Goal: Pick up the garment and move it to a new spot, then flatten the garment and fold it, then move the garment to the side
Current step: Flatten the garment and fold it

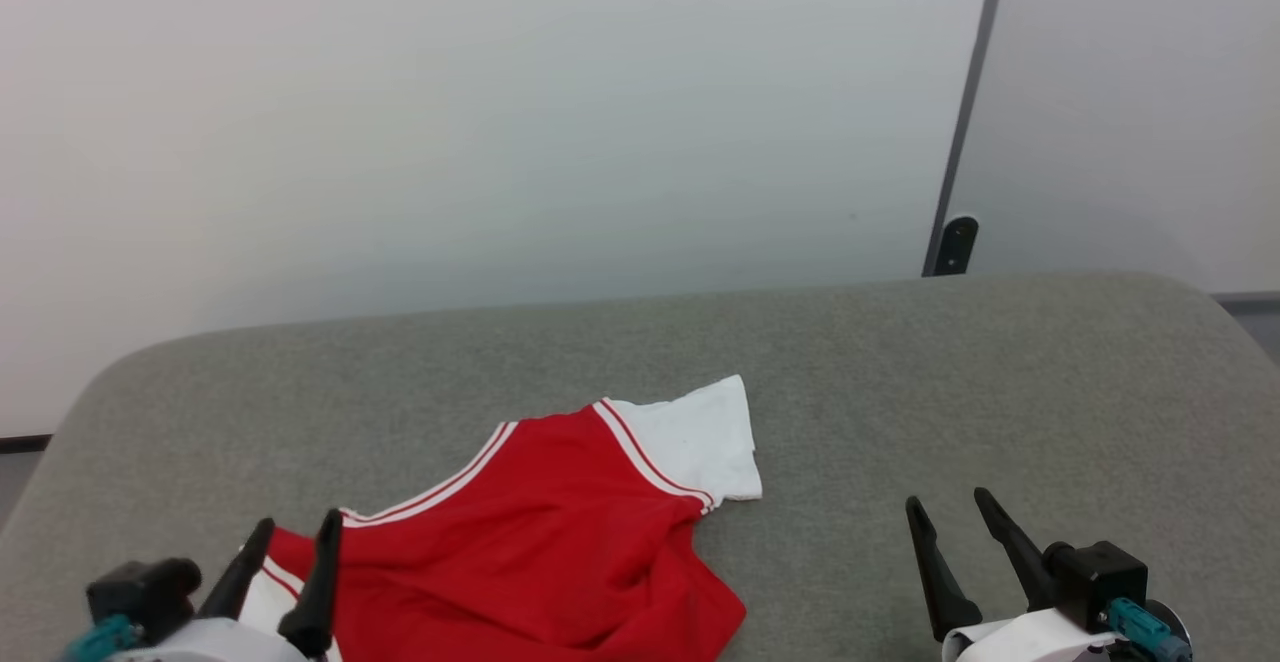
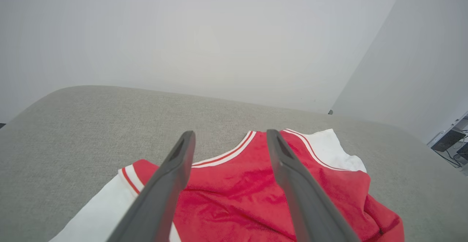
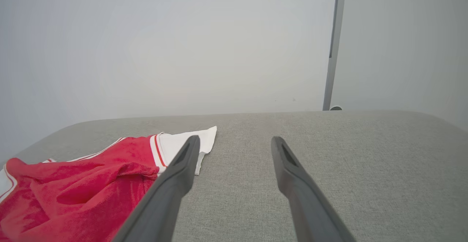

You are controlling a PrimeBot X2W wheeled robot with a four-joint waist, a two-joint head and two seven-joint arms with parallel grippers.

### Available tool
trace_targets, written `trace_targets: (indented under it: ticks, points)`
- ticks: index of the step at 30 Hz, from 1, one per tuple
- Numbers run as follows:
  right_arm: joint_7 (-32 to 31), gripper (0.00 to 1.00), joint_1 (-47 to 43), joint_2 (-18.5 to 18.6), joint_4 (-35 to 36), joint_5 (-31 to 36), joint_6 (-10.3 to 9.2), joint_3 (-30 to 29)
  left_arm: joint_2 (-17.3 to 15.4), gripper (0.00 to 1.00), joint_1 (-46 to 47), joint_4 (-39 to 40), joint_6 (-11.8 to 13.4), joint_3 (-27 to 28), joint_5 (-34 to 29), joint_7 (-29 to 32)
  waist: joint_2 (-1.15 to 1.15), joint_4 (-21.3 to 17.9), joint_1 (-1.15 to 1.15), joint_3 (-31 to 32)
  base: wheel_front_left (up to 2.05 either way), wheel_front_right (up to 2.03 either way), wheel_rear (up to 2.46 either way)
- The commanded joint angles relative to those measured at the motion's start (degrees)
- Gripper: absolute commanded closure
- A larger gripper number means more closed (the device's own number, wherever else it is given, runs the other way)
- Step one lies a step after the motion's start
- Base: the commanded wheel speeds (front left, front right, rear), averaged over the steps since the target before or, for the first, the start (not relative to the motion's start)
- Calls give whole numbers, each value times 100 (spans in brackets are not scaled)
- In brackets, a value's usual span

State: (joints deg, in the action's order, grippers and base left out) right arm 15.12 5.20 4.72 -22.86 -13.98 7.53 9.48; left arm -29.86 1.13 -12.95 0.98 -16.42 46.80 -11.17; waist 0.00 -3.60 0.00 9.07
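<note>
Crumpled shirt [image 1: 540, 542] seemingly awaits pickup: left gripper [image 1: 298, 519] over it, right gripper [image 1: 947, 498] beside it, both spread wide; next, likely a downward pinch.

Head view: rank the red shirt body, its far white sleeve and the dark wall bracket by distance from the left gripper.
1. Red body, beside the left gripper.
2. White sleeve, farther right.
3. Dark bracket, beyond the table, right.
</note>
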Motion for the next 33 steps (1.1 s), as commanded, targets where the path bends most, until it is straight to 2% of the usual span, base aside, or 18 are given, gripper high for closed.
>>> trace_targets:
  ticks: [1,6,11,18,23,28,33]
  points:
    - [3,0,-91,11,54,-8,-9,27,59,0,-68,-7,-53,-24,-110,-128,0,59,0,47,0,0,0]
    - [3,0,-209,63,219,8,-9,6,144,0,-187,10,-96,-54,-565,-356,0,155,0,117,0,0,0]
    - [3,0,-318,90,454,77,-9,-89,203,0,-310,109,-23,24,-974,-402,0,208,0,132,0,0,0]
    - [3,0,-516,36,964,289,-9,-425,539,0,-614,572,-77,401,-1785,-394,0,286,0,124,0,0,0]
    - [3,0,-661,-66,1114,463,-9,-732,771,0,-817,659,-215,699,-2076,-394,0,353,0,128,0,0,0]
    - [3,0,-735,-111,1088,486,-9,-709,887,0,-788,515,-405,870,-2187,-395,0,556,0,167,0,0,0]
    - [3,0,-752,-145,1036,471,-9,-574,886,0,-730,316,-400,1089,-2213,-395,0,863,0,237,0,0,0]
